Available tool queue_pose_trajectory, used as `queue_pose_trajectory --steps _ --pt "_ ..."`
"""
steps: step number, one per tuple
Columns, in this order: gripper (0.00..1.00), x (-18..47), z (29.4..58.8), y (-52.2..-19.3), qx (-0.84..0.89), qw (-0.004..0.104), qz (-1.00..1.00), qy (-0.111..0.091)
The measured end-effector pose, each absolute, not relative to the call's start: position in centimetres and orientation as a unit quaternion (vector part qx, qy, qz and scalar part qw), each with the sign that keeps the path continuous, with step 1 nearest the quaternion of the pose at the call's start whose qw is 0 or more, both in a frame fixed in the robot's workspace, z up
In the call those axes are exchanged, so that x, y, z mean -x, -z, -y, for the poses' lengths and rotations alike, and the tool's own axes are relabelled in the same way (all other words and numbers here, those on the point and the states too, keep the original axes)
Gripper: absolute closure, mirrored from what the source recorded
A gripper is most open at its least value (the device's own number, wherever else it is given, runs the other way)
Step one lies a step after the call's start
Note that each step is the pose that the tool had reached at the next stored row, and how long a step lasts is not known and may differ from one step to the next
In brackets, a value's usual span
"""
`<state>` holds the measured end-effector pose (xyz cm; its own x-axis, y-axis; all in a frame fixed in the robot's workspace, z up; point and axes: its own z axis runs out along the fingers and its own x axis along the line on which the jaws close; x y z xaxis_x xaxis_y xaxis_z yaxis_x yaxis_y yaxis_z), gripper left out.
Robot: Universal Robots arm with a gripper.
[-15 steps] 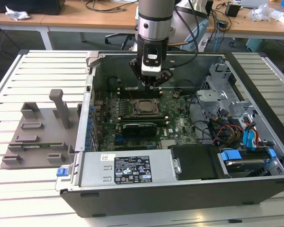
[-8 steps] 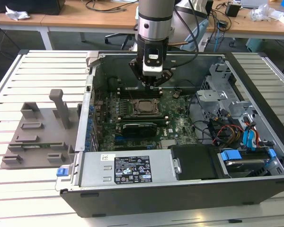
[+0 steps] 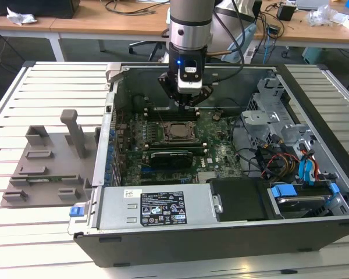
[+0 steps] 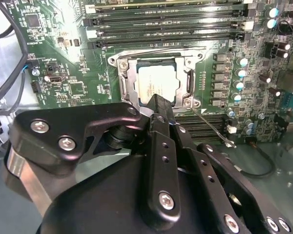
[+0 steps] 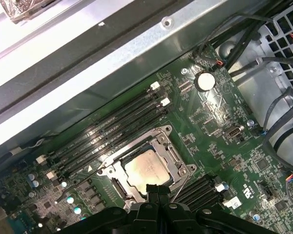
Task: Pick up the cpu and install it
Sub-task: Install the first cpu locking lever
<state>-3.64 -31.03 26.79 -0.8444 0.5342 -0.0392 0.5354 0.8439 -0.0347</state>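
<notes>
Already the cpu (image 4: 157, 83) lay flat inside the metal socket frame (image 4: 126, 84) on the green motherboard (image 3: 221, 152), its silver-grey top plate facing up and its edges lined up square with the frame; both wrist views showed it there, (image 5: 147, 170) in the first. The gripper (image 3: 188, 102) hung above the board inside the open computer case (image 3: 186, 232), just behind the socket as the exterior view saw it, and it carried nothing. Its black fingers (image 5: 156, 191) were drawn together into one narrow tip, with no gap visible between them, and that tip sat over the near edge of the chip without clearly touching it; whether there was contact could not be told. Rows of dark memory slots (image 5: 112, 127) ran alongside the socket on the side toward the case wall, and a thin wire lever (image 4: 210, 126) lay slanted beside the frame's corner. To the exterior view's left, close beside the case, a grey plastic holder tray (image 3: 46, 171) rested on the white slatted table (image 3: 23, 238). A blue-tabbed drive bay (image 3: 291, 195) sat in the case at the exterior view's right.
</notes>
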Motion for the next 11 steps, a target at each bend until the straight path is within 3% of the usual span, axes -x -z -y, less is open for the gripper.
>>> queue_pose_trajectory --steps 11 --pt "0.89 3.64 31.03 -26.79 -0.246 0.015 -0.969 0.022"
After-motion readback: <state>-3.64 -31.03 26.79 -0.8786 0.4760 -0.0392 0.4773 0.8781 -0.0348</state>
